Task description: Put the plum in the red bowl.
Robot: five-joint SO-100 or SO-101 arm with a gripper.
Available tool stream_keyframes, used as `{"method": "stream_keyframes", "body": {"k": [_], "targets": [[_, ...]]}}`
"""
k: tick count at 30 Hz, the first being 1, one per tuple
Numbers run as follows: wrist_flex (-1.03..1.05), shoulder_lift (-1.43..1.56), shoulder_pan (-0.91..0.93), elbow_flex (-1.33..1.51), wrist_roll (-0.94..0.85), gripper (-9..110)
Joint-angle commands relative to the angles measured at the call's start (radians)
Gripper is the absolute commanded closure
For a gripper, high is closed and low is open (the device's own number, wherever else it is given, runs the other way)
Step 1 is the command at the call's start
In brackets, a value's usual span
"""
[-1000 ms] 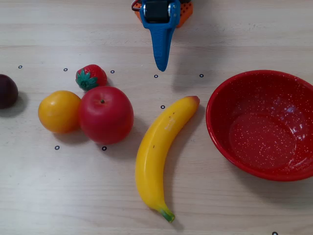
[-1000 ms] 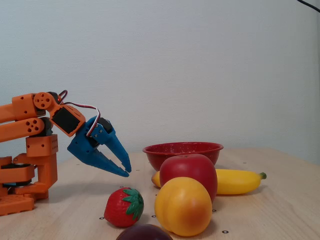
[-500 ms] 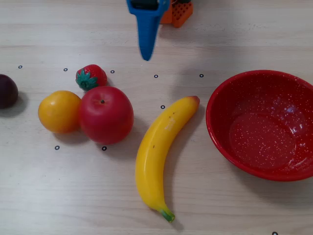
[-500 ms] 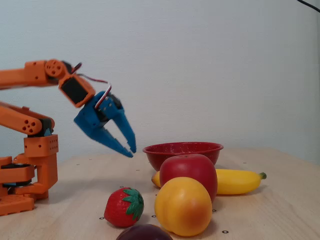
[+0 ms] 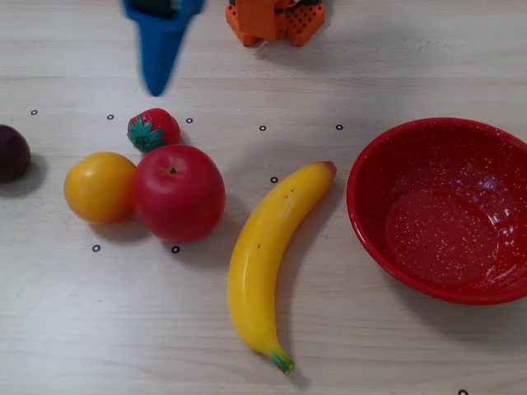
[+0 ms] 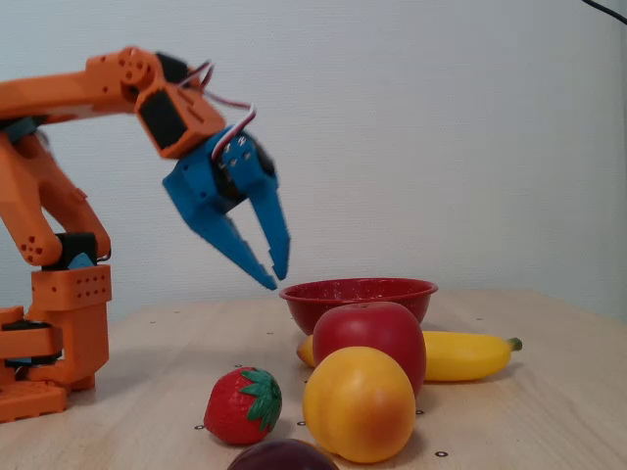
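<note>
The plum (image 5: 11,153) is a small dark purple fruit at the far left edge of a fixed view; in the other fixed view only its top (image 6: 282,456) shows at the bottom edge. The red bowl (image 5: 494,288) with white speckles sits empty at the right, and stands behind the fruits in the side view (image 6: 323,294). My blue gripper (image 6: 273,273) hangs in the air above the table, jaws slightly apart, holding nothing. From above, its tip (image 5: 156,82) points down just behind the strawberry, well right of the plum.
A strawberry (image 5: 153,129), an orange (image 5: 100,188), a red apple (image 5: 179,192) and a banana (image 5: 272,259) lie between the plum and the bowl. The orange arm base (image 5: 274,20) stands at the far edge of the light wooden table.
</note>
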Motion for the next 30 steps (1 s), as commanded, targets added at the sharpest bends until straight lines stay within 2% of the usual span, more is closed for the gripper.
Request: {"method": "stream_keyframes", "body": {"k": [1,7,13,17,20,22,27,30], "targets": [[0.075,-0.097,-0.072,-0.224,0.037,101],[0.483,-0.563,-0.193,-0.891,0.109,101],[0.56,-0.83,-0.308,-1.281,0.272,101],[0.574,-0.948,-0.376,-1.408,0.41,101],[0.603,-1.011,-0.431,-1.46,0.479,89],[0.644,-1.048,-0.457,-1.494,0.545,84],[0.773,-1.134,-0.514,-1.592,0.67,62],[0.796,-1.189,-0.528,-1.652,0.696,55]]}}
